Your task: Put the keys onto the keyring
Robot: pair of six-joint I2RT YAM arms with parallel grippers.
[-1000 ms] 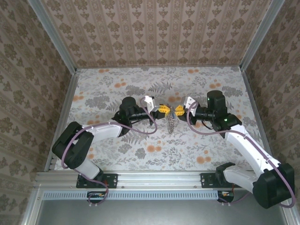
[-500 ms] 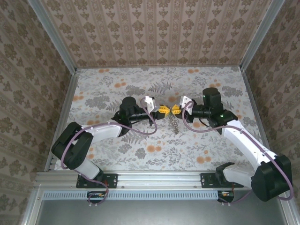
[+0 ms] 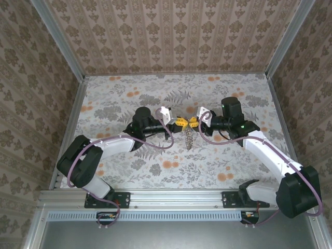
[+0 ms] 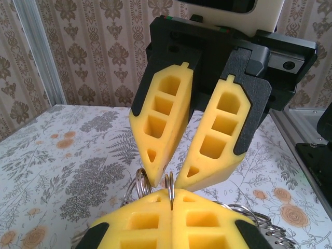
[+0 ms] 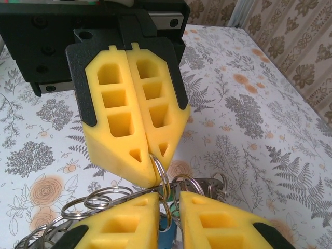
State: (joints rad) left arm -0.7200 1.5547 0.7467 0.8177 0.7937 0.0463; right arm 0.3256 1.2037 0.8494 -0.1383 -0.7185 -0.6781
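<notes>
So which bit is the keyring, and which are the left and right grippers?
keyring (image 5: 164, 179), right wrist view: the thin wire loop below the upper yellow fingers.
left gripper (image 5: 152, 164), right wrist view: where its two fingertips meet.
right gripper (image 4: 169, 182), left wrist view: the gap between its fingertips.

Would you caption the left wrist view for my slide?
Left gripper pinches the keyring; right gripper faces it closely.

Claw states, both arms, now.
Left claw: closed, pinching the keyring.
Right claw: slightly parted around the keyring; grip cannot be told.
</notes>
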